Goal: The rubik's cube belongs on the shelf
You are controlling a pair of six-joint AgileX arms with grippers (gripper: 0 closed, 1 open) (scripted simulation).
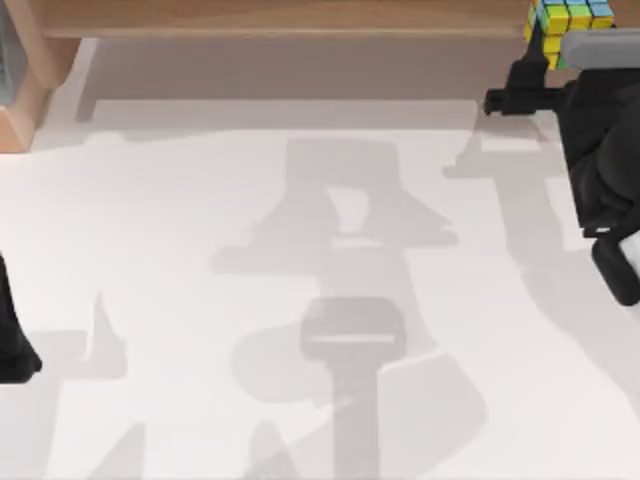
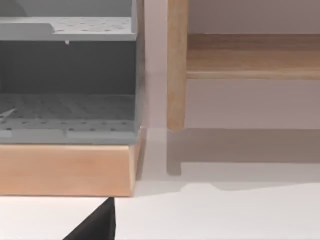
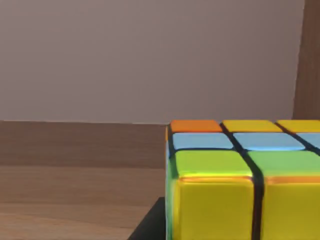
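White table (image 1: pixel 300 300) with soft grey shadows, wall behind. Right gripper (image 1: pixel 553 45) up at the table's far right corner, by the shelf (image 1: pixel 300 18), right at the rubik's cube (image 1: pixel 565 22). Can't tell if the fingers are wide or squeezed tight. Cube up at the shelf's right end, over the brown board, with yellow, green, blue and orange squares. From the right wrist, cube (image 3: pixel 240 180) very close, wooden board (image 3: pixel 75 190) beside and below it. Left arm (image 1: pixel 15 340) parked at the table's left edge. Grey rack (image 2: pixel 67 75) on a wooden base by a shelf post (image 2: pixel 176 65)
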